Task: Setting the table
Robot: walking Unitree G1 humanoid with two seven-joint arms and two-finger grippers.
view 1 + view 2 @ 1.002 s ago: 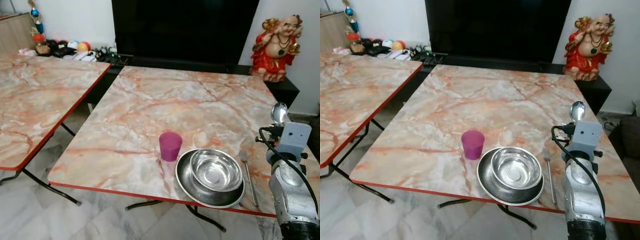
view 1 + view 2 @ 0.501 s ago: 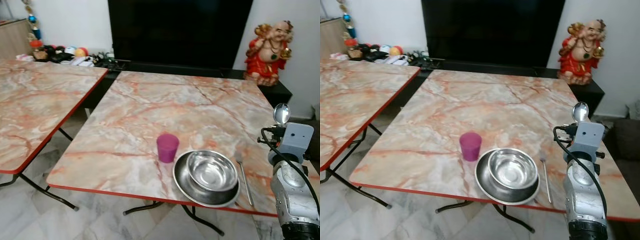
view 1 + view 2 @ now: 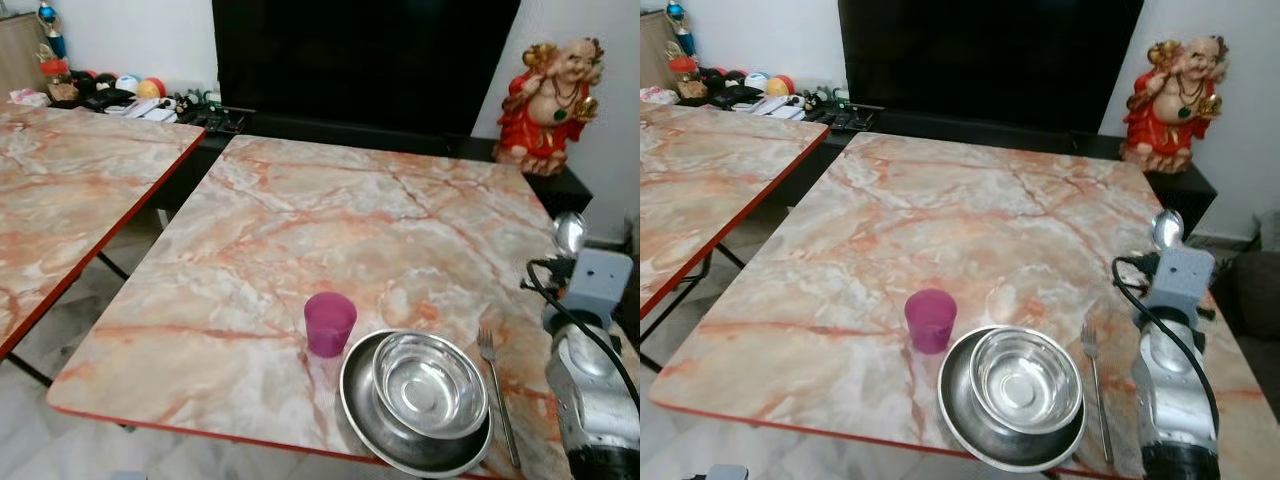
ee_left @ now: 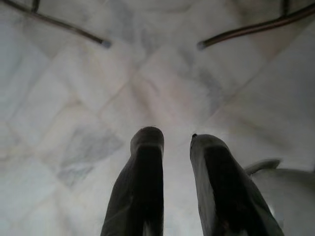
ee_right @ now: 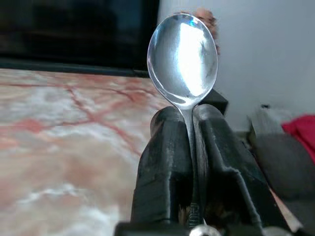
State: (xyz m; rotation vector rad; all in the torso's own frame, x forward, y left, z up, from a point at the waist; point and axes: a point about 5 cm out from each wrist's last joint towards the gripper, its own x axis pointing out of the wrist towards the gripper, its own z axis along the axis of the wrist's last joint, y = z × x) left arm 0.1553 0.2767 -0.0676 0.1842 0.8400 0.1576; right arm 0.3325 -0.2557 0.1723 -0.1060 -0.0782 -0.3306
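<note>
On the near part of the marble table (image 3: pixel 330 230) a steel bowl (image 3: pixel 429 372) rests in a steel plate (image 3: pixel 370 432). A purple cup (image 3: pixel 329 323) stands just left of them and a fork (image 3: pixel 497 393) lies just to their right. My right gripper (image 5: pixel 193 123) is shut on a spoon (image 5: pixel 182 59), whose bowl (image 3: pixel 570 232) sticks up above the wrist at the table's right edge, right of the fork. My left gripper (image 4: pixel 176 138) hangs over the tiled floor with a narrow gap between its fingers and nothing in it.
A second marble table (image 3: pixel 60 200) stands to the left across a gap. Behind the table are a dark TV unit (image 3: pixel 360 60) and a red figurine (image 3: pixel 553 92). Small clutter (image 3: pixel 120 95) lies at the back left. Table legs (image 4: pixel 241 32) cross the floor.
The camera has come closer to the table, so the dishes sit lower and larger in view. My right arm still holds the spoon upright at the table's right edge.
</note>
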